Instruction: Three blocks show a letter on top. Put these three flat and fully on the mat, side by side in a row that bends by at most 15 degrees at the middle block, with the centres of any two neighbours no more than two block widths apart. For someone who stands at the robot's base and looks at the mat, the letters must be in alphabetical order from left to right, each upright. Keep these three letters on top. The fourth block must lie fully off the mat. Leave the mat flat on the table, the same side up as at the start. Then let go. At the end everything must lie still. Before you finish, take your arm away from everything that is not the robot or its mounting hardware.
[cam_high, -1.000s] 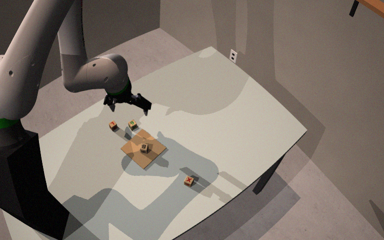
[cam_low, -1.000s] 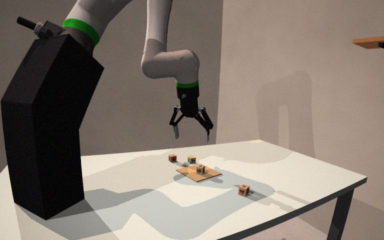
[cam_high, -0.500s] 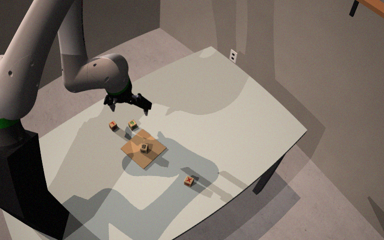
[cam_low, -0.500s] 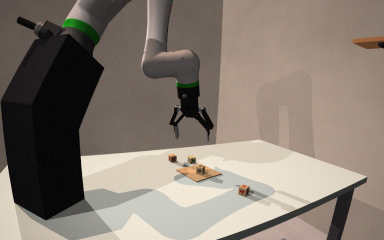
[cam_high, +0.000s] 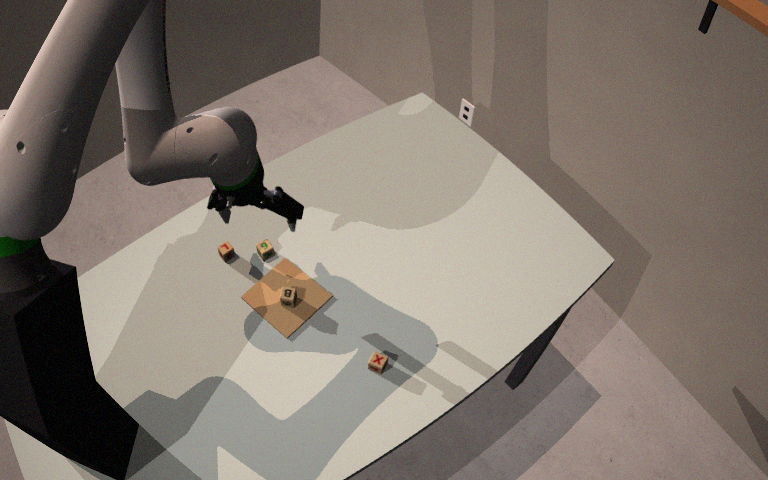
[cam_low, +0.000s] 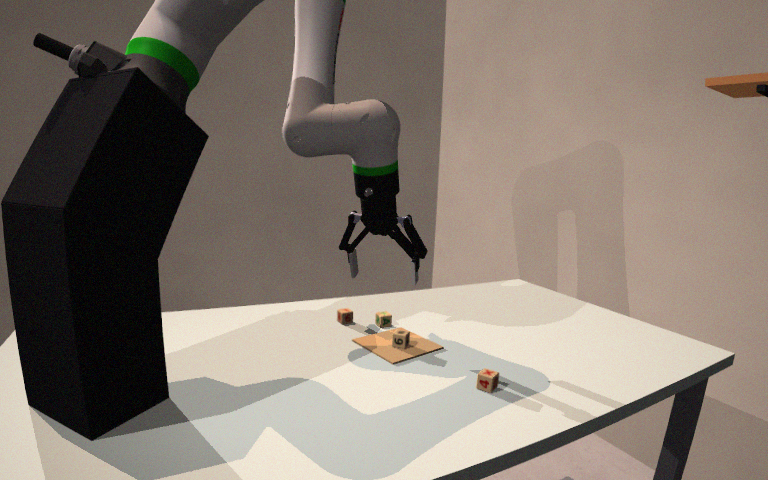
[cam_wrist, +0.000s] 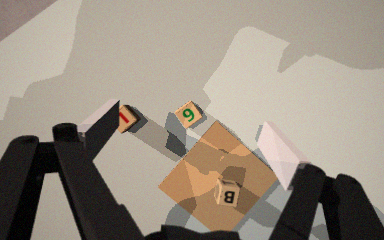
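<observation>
A brown mat (cam_high: 263, 297) (cam_low: 370, 342) (cam_wrist: 200, 165) lies flat on the table. A block with a black B (cam_high: 288, 295) (cam_low: 400, 337) (cam_wrist: 227, 192) sits near the mat's middle. A block with a red L (cam_high: 225, 250) (cam_low: 344, 315) (cam_wrist: 126, 118) and a block with a green 6 (cam_high: 264, 249) (cam_low: 383, 319) (cam_wrist: 188, 115) stand off the mat, the green one just beside its corner. A block with a red X (cam_high: 377, 361) (cam_low: 487, 379) stands apart toward the table's front edge. My gripper (cam_high: 258, 221) (cam_low: 385, 277) (cam_wrist: 192, 123) is open and empty, high above the green block.
The black robot pedestal (cam_high: 45, 362) (cam_low: 90, 254) stands at one end of the white table (cam_high: 453, 254) (cam_low: 594, 350). A wall with a socket (cam_high: 465, 112) lies beyond the far edge.
</observation>
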